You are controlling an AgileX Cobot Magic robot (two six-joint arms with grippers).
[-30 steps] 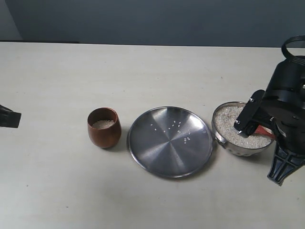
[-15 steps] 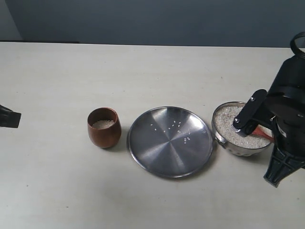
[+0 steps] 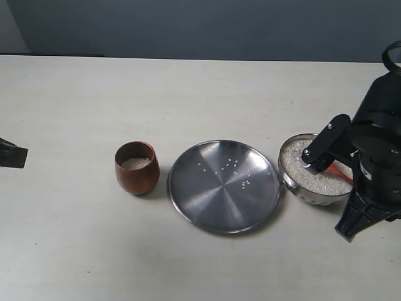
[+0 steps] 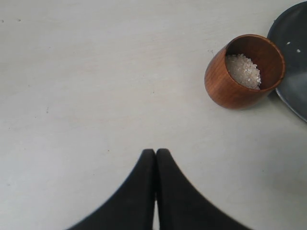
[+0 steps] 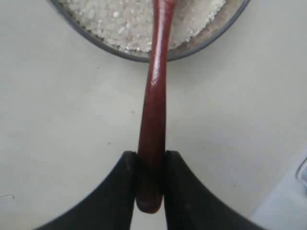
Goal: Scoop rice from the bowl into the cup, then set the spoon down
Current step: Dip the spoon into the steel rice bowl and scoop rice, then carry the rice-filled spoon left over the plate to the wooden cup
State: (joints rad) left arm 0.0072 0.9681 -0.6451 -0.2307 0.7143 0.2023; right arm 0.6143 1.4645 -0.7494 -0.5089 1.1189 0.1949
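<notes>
The steel bowl (image 3: 294, 182) stands at the right, filled with rice (image 3: 299, 168). My right gripper (image 3: 343, 177) hangs over the bowl's right side, shut on the handle of the wooden spoon (image 5: 154, 110). The spoon's round end is out of the frame over the rice (image 5: 120, 19), past the bowl's rim (image 5: 96, 40). In the exterior view only a red bit of the spoon (image 3: 341, 169) shows. The wooden cup (image 3: 136, 168) stands left of the plate with some rice (image 4: 243, 71) in it. My left gripper (image 4: 155, 153) is shut and empty, well away from the cup (image 4: 230, 88).
A flat steel plate (image 3: 207, 200) lies between the cup and the bowl, with several loose grains (image 3: 229, 166) on it. The left gripper (image 3: 12, 155) stays at the table's left edge. The right arm's black body (image 3: 382, 144) covers the table right of the bowl.
The right arm has swung a little to the left over the bowl, with the spoon still held. The left arm, cup and plate have not moved.
</notes>
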